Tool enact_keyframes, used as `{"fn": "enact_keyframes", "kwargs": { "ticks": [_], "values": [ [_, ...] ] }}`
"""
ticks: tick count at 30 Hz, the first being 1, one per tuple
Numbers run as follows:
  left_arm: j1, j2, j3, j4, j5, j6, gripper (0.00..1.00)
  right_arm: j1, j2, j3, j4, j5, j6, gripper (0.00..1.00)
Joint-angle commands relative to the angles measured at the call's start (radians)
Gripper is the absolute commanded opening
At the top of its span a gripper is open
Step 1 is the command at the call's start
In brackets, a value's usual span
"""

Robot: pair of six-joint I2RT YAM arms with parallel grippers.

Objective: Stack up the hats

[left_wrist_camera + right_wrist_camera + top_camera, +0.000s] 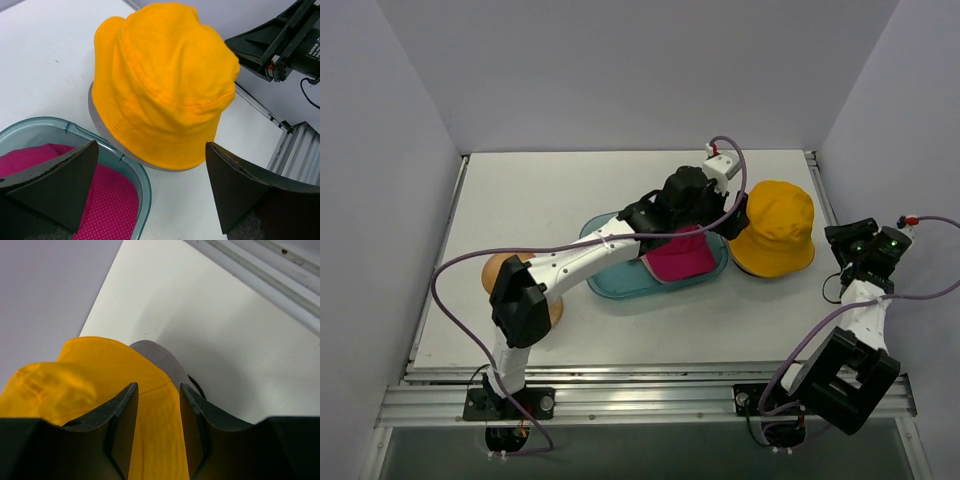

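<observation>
A yellow-orange hat (775,228) (165,85) (75,375) sits crown up at the table's right, on top of a grey hat (107,139) (155,357) whose brim peeks out beneath it. A magenta hat (680,258) (107,200) lies in the teal tray (620,285) (142,185). My left gripper (732,216) (151,147) hangs wide open over the tray's right end, just short of the yellow hat and holding nothing. My right gripper (840,240) (158,386) is at the yellow hat's right side, jaws partly apart, with the yellow brim showing in the gap.
A tan wooden stand (495,272) stands at the left, partly behind my left arm. A metal rail (260,275) (295,145) runs along the table's right edge. White walls enclose the table on three sides.
</observation>
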Motion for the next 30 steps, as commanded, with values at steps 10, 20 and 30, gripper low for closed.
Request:
{"fn": "enact_keyframes", "kwargs": {
  "ticks": [10, 20, 30],
  "values": [
    [-0.004, -0.318, -0.234, -0.082, -0.131, -0.004, 0.94, 0.222, -0.178, 0.229, -0.222, 0.214, -0.091, 0.37],
    [-0.005, -0.571, -0.554, 0.006, -0.230, -0.004, 0.94, 0.405, -0.318, 0.417, -0.377, 0.265, -0.104, 0.40],
    [0.011, -0.582, -0.628, -0.020, -0.339, 0.011, 0.95, 0.976, -0.298, 0.401, -0.328, 0.556, -0.166, 0.39]
  ]
}}
